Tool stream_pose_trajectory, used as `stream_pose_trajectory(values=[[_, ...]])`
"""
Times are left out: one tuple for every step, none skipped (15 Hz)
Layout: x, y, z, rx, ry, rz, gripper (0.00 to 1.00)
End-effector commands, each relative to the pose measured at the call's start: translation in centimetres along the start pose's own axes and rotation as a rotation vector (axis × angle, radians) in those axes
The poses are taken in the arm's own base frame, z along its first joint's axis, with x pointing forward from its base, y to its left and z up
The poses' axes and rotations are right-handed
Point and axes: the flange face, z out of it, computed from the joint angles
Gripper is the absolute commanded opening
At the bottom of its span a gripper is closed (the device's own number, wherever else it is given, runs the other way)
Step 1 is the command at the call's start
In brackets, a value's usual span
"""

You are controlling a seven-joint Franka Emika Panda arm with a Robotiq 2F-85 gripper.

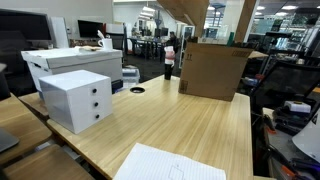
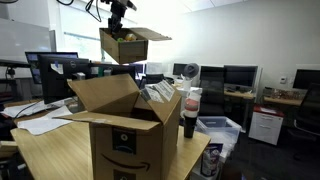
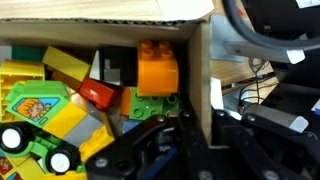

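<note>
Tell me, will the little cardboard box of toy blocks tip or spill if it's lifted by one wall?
Probably it tilts a bit: the tool pinches only one wall of the small box. The toy blocks lie loose, so they may slide and rattle. The thin cardboard wall could bend under their weight.

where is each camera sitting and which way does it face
Exterior view: low at the table end, facing along it to the big box; no robot, only the small box overhead.
Exterior view: close to the big box, facing slightly downward; gripper holds the small box aloft.
Wrist view: above the small box, facing down onto toy blocks; dark fingers at the bottom.
Shared: both exterior views show both boxes.
</note>
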Motion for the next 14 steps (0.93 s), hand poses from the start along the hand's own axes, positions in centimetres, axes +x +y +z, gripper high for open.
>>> stream_pose_trajectory(values=[[-0.2,0.9,-1.4,0.011,0.005,0.038,0.03],[0.0,1.4,-1.4,0.009,0.003,0.05,0.03],[0.1,1.9,-1.3,0.008,-0.001,0.06,0.03],[0.2,2.4,-1.3,0.004,-0.006,0.075,0.03],[0.4,2.9,-1.3,0.003,-0.008,0.088,0.03],[0.5,3.5,-1.3,0.003,-0.011,0.104,0.03],[0.6,3.8,-1.2,0.003,-0.012,0.114,0.03],[0.8,4.2,-1.2,0.001,-0.015,0.126,0.03],[0.9,4.6,-1.1,0.0,-0.018,0.136,0.03],[1.0,5.0,-1.1,0.0,-0.019,0.144,0.03],[1.0,5.5,-1.1,-0.001,-0.02,0.158,0.03],[1.0,5.8,-1.2,0.001,-0.021,0.163,0.03],[1.0,6.2,-1.1,0.0,-0.025,0.174,0.03],[1.0,6.6,-1.0,0.0,-0.032,0.184,0.03]])
